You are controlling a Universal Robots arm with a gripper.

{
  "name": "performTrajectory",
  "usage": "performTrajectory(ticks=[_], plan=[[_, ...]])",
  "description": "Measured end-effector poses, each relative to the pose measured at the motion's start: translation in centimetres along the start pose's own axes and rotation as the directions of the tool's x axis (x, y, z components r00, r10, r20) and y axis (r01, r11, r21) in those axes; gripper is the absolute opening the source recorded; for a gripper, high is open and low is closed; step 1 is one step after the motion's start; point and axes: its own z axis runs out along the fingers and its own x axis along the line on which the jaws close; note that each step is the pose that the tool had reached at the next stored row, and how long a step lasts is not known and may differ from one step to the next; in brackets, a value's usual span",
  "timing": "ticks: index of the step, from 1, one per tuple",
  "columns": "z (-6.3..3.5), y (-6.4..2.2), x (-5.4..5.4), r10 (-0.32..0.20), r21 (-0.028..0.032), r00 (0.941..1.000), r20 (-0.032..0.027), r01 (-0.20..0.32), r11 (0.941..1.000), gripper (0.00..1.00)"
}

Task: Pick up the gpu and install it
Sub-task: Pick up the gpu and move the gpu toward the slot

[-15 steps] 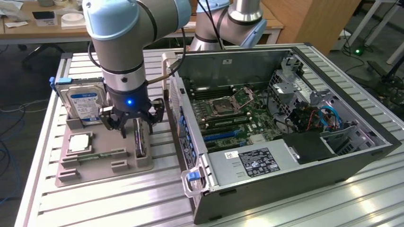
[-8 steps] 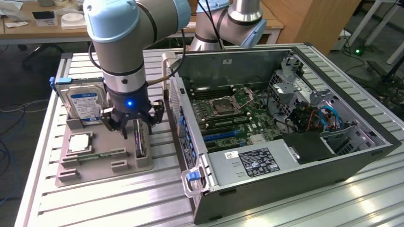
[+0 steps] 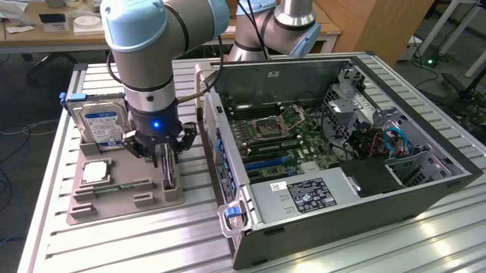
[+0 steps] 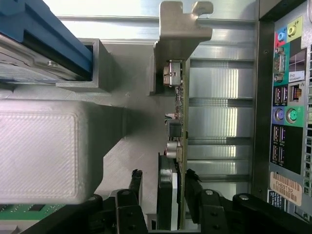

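You're working in a robotics lab. Beside your pincer (image 3: 165,165), an opened computer case (image 3: 357,227) sits on a slatted aluminium bench (image 3: 152,239). Beyond the pincer stands a cluttered desk (image 3: 45,37).

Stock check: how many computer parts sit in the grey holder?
4: hard drive upright at the far end, CPU before it, memory stick nearest the camera, gpu beside the case, under the hand. The arm may hide more.

Green gpu (image 4: 165,191) upright on edge, slotted in grey tray (image 3: 114,206).
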Motion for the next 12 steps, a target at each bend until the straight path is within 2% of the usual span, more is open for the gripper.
performTrajectory(ticks=[1,6,7,12], plan=[[0.00,0.00,0.00,0.000,0.0000,1.0000,0.0000,0.000,1.0000,0.48],[0.01,0.00,0.00,0.000,0.0002,1.0000,0.0003,0.000,1.0000,0.46],[0.02,0.00,0.00,0.000,0.0003,1.0000,0.0003,0.000,1.0000,0.40],[0.05,0.00,0.00,0.000,0.0003,1.0000,0.0004,0.000,1.0000,0.40]])
